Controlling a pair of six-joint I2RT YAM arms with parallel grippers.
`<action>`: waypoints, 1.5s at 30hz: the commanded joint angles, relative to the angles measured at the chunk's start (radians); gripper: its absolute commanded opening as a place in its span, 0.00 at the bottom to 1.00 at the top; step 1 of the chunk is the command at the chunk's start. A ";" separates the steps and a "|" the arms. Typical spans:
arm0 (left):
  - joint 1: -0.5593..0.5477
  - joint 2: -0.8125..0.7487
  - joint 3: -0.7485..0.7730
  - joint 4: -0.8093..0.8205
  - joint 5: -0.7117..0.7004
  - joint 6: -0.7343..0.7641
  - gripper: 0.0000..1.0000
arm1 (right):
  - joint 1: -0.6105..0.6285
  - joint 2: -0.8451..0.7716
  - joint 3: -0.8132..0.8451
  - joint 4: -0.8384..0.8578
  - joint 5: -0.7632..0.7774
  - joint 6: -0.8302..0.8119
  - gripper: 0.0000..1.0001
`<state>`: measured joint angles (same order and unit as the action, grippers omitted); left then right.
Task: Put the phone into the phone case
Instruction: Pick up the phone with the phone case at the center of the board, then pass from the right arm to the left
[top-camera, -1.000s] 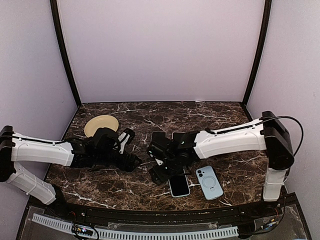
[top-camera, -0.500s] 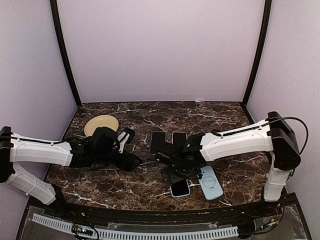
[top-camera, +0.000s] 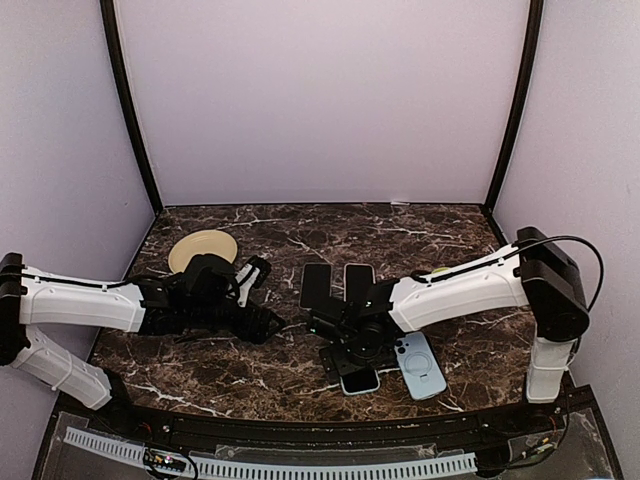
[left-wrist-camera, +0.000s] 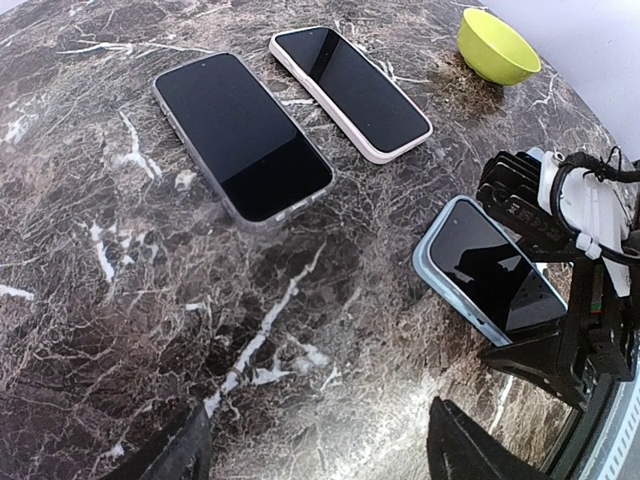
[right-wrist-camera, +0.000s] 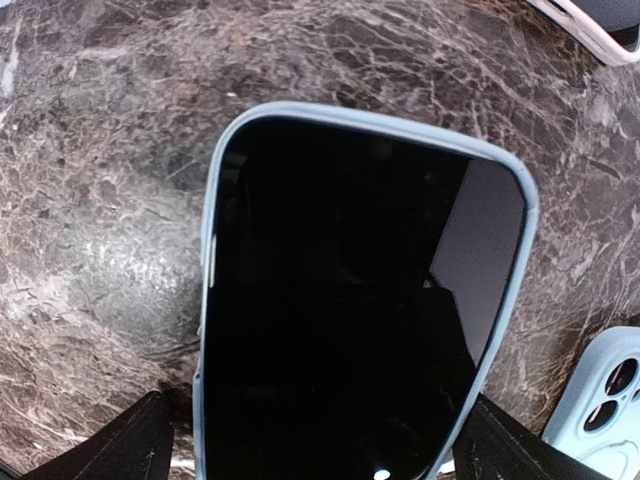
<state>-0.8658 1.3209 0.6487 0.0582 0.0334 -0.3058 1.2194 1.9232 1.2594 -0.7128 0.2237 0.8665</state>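
Note:
A phone with a dark screen and light-blue rim (top-camera: 360, 383) lies face up on the marble table near the front edge. It fills the right wrist view (right-wrist-camera: 350, 300) and shows in the left wrist view (left-wrist-camera: 490, 270). My right gripper (top-camera: 352, 352) hovers low over it, open, with one finger beside each long edge (right-wrist-camera: 320, 450). The left finger stands slightly off the rim. The light-blue phone case (top-camera: 418, 365) lies back side up just right of the phone, and its camera cutout shows in the right wrist view (right-wrist-camera: 605, 405). My left gripper (top-camera: 262, 322) is open and empty over bare table (left-wrist-camera: 320, 460).
Two other dark-screened phones lie side by side behind the right gripper (top-camera: 316, 285) (top-camera: 357, 282). A tan plate (top-camera: 203, 250) sits at the back left. A yellow-green bowl (left-wrist-camera: 497, 45) stands behind the right arm. Booth walls close the back and sides.
My right gripper has moved from left of the phone to over it, so it now hides most of the phone. The left arm has not moved.

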 joint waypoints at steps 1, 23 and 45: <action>0.008 -0.015 0.002 0.010 0.005 0.015 0.76 | 0.011 0.056 0.006 -0.007 -0.003 -0.003 0.92; 0.006 -0.021 -0.112 0.349 0.165 -0.170 0.77 | 0.023 -0.261 -0.259 0.551 0.025 -0.176 0.15; -0.131 0.048 -0.061 0.651 0.026 -0.265 0.60 | 0.152 -0.430 -0.360 0.901 0.369 -0.339 0.11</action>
<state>-0.9890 1.3518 0.5594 0.6823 0.1177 -0.5838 1.3453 1.4940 0.8635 0.0914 0.5079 0.5648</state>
